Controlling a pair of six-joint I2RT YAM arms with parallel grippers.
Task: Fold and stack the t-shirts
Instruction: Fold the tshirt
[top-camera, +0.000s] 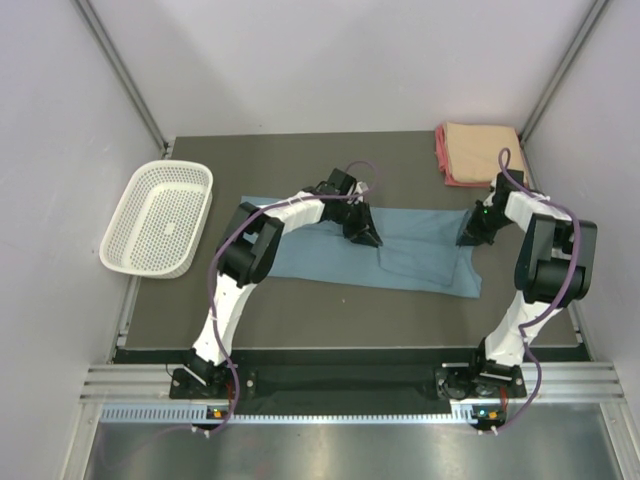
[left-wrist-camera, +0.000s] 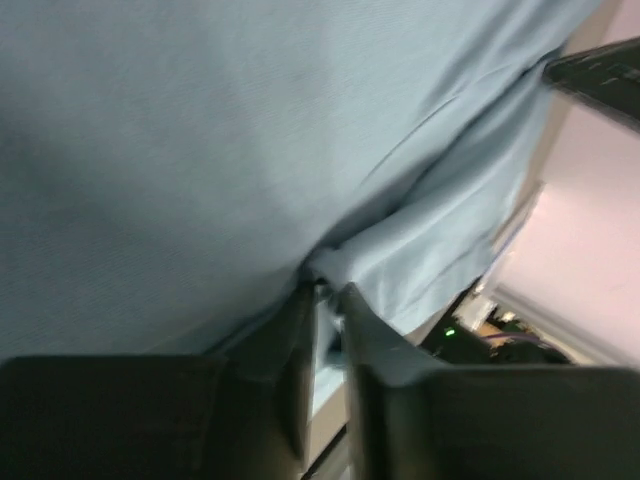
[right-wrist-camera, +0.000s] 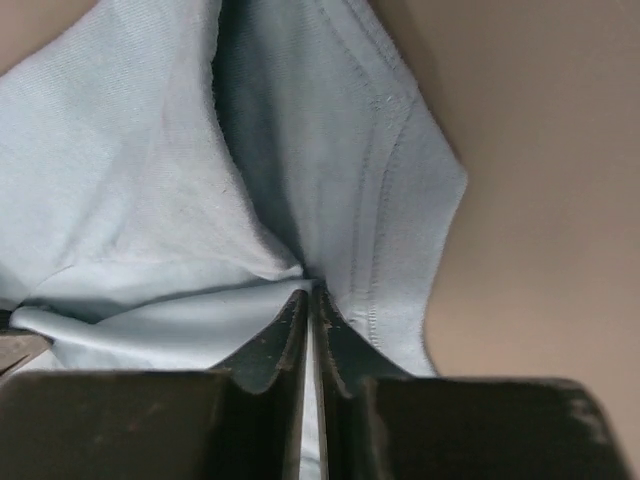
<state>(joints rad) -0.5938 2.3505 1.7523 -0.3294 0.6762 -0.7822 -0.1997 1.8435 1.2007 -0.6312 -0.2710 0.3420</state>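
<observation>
Top external view, centre frame: large dusty blue-grey cloth t-shirt (top-camera: 420, 258) spread flat on dark tabletop (top-camera: 320, 322), left tool (top-camera: 366, 238) down on its middle, right tool (top-camera: 470, 238) down at its right end. Left wrist view: nearly closed, pinching a raised fold of that shirt. Right wrist view: fully together, clamped on a bunched pleat beside the stitched hem. Upper right of frame: folded peach-tan cloth t-shirt (top-camera: 482, 148) resting on folded pink-red cloth t-shirt (top-camera: 441, 160).
</observation>
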